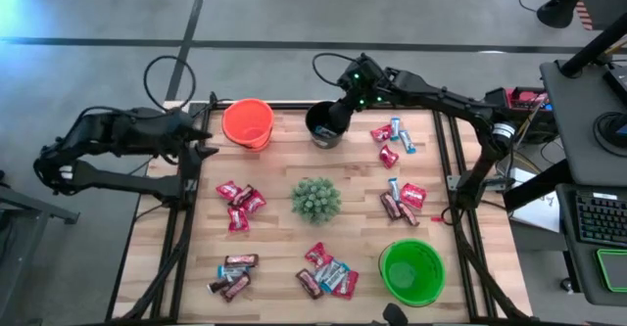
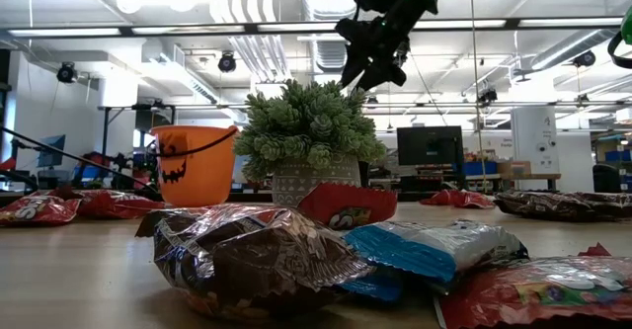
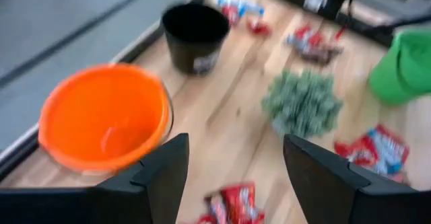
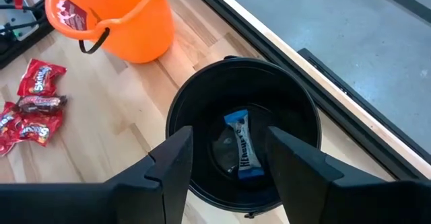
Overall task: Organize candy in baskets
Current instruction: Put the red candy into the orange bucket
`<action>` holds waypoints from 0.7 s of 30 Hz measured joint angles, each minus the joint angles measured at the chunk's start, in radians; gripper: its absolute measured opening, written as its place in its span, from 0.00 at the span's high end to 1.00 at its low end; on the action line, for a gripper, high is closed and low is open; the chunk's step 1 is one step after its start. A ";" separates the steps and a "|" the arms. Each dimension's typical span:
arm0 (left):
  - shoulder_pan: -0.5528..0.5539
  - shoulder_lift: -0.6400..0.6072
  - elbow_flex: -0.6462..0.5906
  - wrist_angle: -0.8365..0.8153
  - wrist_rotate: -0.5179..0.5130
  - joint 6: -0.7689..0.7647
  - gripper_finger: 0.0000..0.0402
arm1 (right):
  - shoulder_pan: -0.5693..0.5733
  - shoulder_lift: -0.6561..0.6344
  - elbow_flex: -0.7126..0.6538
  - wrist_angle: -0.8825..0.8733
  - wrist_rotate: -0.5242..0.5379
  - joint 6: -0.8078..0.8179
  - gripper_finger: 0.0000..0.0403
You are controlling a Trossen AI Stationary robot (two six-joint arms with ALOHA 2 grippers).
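Several piles of candy sit loose on the surface [image 1: 284,140]: one near the left side [image 1: 239,202], one at the near-left corner [image 1: 232,273], one near centre front [image 1: 326,271], one right of the plant [image 1: 403,200] and one at the far right [image 1: 390,138]. One blue-and-silver bar [image 4: 242,148] already lies flat in the bottom of the black basket [image 1: 324,123].

Right end effector [image 4: 227,158] hovers directly over the black basket, fingers apart, nothing between them. Left end effector [image 3: 235,173] hangs beside the orange basket [image 1: 247,122] at the far left, fingers spread, empty. Green basket [image 1: 411,270] sits at the near right; it looks empty from above. The orange one looks empty in the left wrist view.

Handling read: the bars look light and flat, with a thin crinkly foil wrapper, so slippery and likely to slide or rotate if pinched off-centre. Contents are probably firm enough for a moderate squeeze. Best hold is across the short width at mid-length, fingers coming straight down. Bars overlap in the piles, so take an edge bar first, otherwise a neighbour likely gets dragged along. Plant [image 1: 315,199] sits mid-surface, so route around it.
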 joint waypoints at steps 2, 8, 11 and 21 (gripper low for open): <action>0.000 0.010 -0.004 -0.036 0.009 -0.010 0.44 | -0.001 -0.007 0.000 -0.005 0.002 0.001 0.56; -0.001 0.019 -0.090 -0.066 0.064 -0.017 0.44 | -0.003 -0.050 0.000 -0.059 0.016 0.001 0.56; 0.000 0.020 -0.145 -0.064 0.068 -0.022 0.44 | -0.002 -0.077 0.000 -0.092 0.055 0.001 0.55; -0.001 0.027 -0.346 0.032 0.151 -0.089 0.44 | -0.002 -0.192 0.000 -0.184 0.084 0.001 0.55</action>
